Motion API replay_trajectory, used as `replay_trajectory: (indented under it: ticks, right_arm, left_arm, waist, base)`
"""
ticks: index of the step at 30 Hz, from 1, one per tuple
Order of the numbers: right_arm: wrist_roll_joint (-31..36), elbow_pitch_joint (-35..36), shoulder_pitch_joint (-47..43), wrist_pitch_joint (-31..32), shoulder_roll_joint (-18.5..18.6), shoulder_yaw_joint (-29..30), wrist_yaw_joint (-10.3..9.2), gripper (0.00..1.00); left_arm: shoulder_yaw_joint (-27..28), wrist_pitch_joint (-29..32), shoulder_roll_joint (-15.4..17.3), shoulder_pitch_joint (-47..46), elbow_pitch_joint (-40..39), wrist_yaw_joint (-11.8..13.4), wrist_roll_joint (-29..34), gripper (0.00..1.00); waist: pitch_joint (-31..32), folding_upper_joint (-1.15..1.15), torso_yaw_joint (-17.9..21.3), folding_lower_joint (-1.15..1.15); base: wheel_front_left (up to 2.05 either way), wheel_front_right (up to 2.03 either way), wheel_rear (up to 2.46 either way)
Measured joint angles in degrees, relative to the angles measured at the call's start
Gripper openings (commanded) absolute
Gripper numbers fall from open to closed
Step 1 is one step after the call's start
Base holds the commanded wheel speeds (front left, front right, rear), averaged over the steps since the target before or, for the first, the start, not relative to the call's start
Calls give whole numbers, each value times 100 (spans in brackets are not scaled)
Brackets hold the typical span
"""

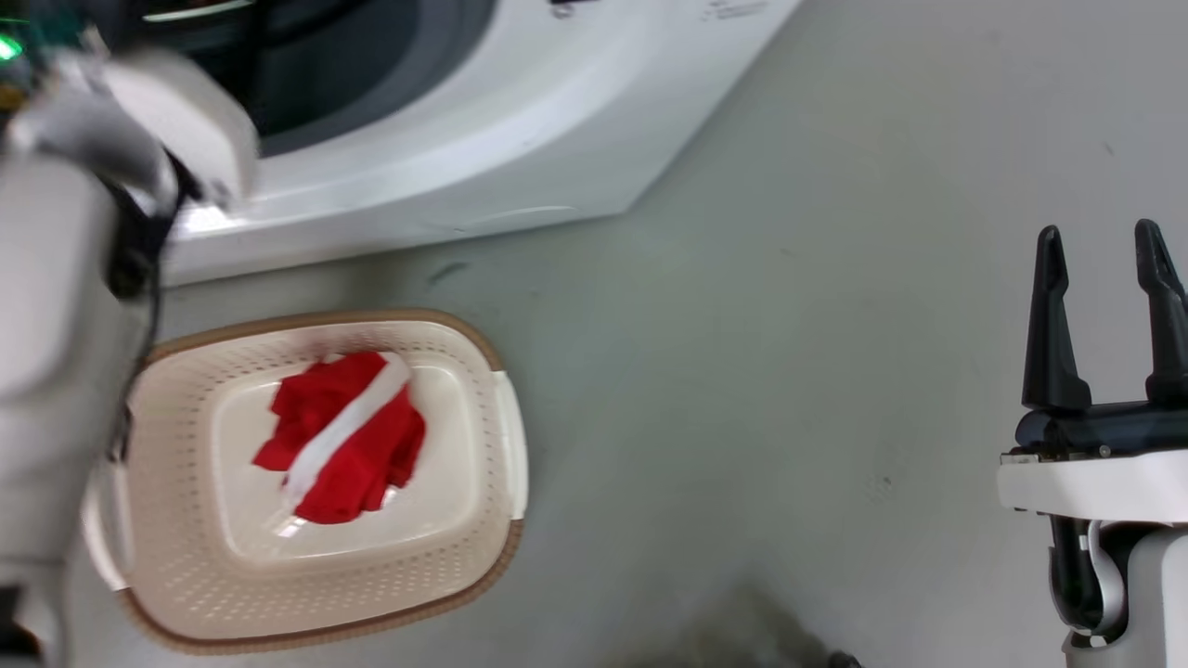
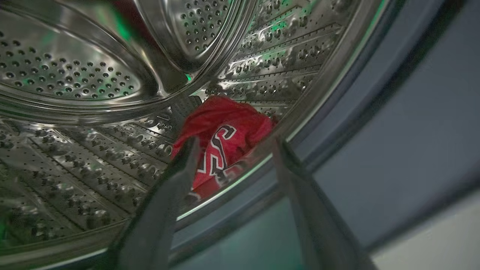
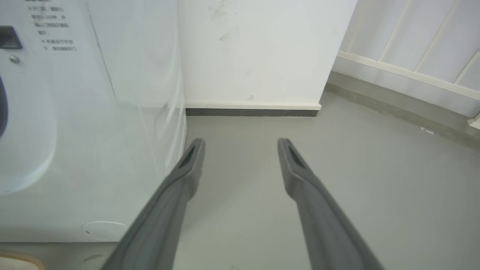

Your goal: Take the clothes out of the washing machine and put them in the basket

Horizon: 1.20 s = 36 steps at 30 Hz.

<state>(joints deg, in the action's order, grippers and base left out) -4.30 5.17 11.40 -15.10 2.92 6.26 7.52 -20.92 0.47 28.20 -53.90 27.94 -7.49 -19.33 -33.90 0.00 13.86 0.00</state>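
Observation:
A red garment with a white stripe (image 1: 342, 438) lies in the cream basket (image 1: 464, 557) on the floor in front of the white washing machine (image 1: 483, 139). A red jersey with black-and-white lettering (image 2: 221, 131) lies on the bottom of the steel drum (image 2: 75, 75). My left gripper (image 2: 234, 144) is open at the drum's mouth, just short of the jersey, with nothing between its fingers. In the head view my pale left forearm (image 1: 56, 306) reaches up toward the machine's opening. My right gripper (image 1: 1104, 246) is open and holds nothing above the floor at the right.
The grey rubber door ring (image 2: 375, 112) runs along the right of the drum. Right of the machine, bare grey floor (image 1: 789, 371) stretches out. A white wall with a dark skirting (image 3: 251, 111) stands beyond the machine's side, and pale panels (image 3: 412, 45) stand further right.

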Motion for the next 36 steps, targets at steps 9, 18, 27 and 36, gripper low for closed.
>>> replay_trajectory:
  ticks: [9,18,27,36]
  right_arm:
    - [-394,-49,-7,0,2,-238,0,100]
    - [-637,-34,-54,0,2,-499,0,100]
    - [-695,-2,-91,0,1,-505,0,100]
    - [-714,3,-54,0,1,-532,0,100]
  left_arm:
    - [-333,2717,734,-2060,838,0,-459,100]
    - [-247,4049,929,-3283,1715,129,-571,100]
    - [-434,4528,904,-3563,2299,169,-497,100]
    - [-582,4384,887,-3649,2504,93,-517,0]
  waist:
    - [-566,0,651,0]
    - [-1054,0,1198,0]
    - [-1356,0,1303,0]
    - [-1389,0,1280,1]
  base:
    - [0,0,0]
    - [0,0,0]
    - [0,0,0]
    - [0,0,0]
